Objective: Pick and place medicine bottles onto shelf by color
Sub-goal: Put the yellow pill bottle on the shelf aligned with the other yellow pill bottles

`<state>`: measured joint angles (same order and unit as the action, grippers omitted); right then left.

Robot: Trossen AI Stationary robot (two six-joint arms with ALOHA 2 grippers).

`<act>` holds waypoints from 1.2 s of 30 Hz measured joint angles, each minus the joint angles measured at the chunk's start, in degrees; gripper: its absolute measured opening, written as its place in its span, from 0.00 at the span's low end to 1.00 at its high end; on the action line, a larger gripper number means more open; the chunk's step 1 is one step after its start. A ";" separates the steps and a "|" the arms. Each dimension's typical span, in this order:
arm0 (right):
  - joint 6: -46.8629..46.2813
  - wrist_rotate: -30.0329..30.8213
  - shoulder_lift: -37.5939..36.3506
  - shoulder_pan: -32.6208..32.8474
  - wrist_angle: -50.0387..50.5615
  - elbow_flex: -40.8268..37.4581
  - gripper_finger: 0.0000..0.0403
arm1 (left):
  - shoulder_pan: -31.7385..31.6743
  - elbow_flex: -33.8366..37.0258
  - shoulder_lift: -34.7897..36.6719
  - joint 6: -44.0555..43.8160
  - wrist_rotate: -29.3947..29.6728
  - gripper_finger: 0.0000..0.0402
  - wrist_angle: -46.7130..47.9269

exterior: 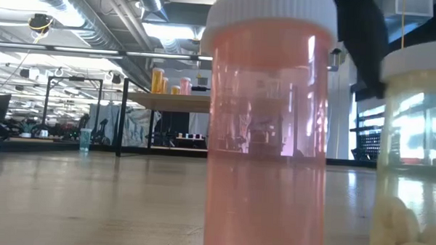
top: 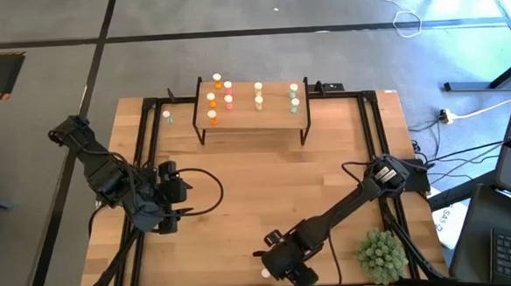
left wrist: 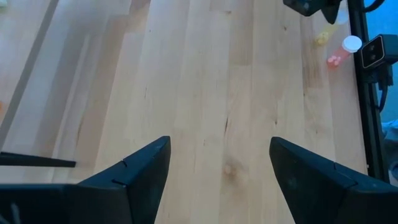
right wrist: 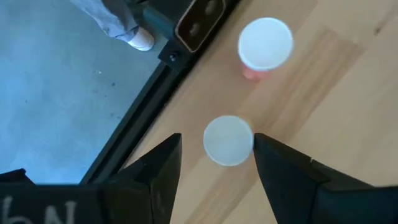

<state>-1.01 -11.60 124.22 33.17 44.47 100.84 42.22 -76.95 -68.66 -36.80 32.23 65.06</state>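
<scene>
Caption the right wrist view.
Open right gripper straddles a white-capped bottle; a pink bottle stands beyond.

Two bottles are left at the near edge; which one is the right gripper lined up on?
The pale yellow bottle: its white cap sits between the right gripper's open fingers. The red-pink bottle stands clear, beyond the fingertips.

We count nine medicine bottles [top: 228, 98] standing on the one shelf [top: 252, 117]: five at its left end, orange and pink, two pale yellow in the middle, two pale green at its right end. One more bottle [top: 166, 117] stands on the table just left of the shelf. Two bottles sit at the near edge, one pink [right wrist: 265, 45] and one pale yellow [right wrist: 228, 140]. We see two arms and one spiky plant ball [top: 382, 254]
</scene>
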 joint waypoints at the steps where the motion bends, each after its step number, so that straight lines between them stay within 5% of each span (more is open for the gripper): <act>1: 0.02 0.07 0.13 0.12 -0.13 0.00 0.50 | 0.00 0.00 0.00 0.00 0.00 0.67 0.00; 17: -3.49 4.50 2.46 0.65 -1.99 0.02 0.50 | -0.02 0.00 -0.02 -0.02 0.00 0.67 -0.02; 29: -9.25 4.50 2.76 0.65 -2.38 0.02 0.26 | -0.02 0.00 -0.02 0.00 0.00 0.67 0.00; 36: -10.98 4.51 2.76 0.57 -2.50 0.18 0.25 | -0.02 0.00 -0.02 0.00 0.00 0.67 0.00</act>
<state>-11.99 -7.09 126.98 33.74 41.97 101.02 42.19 -76.95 -68.69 -36.80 32.23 65.06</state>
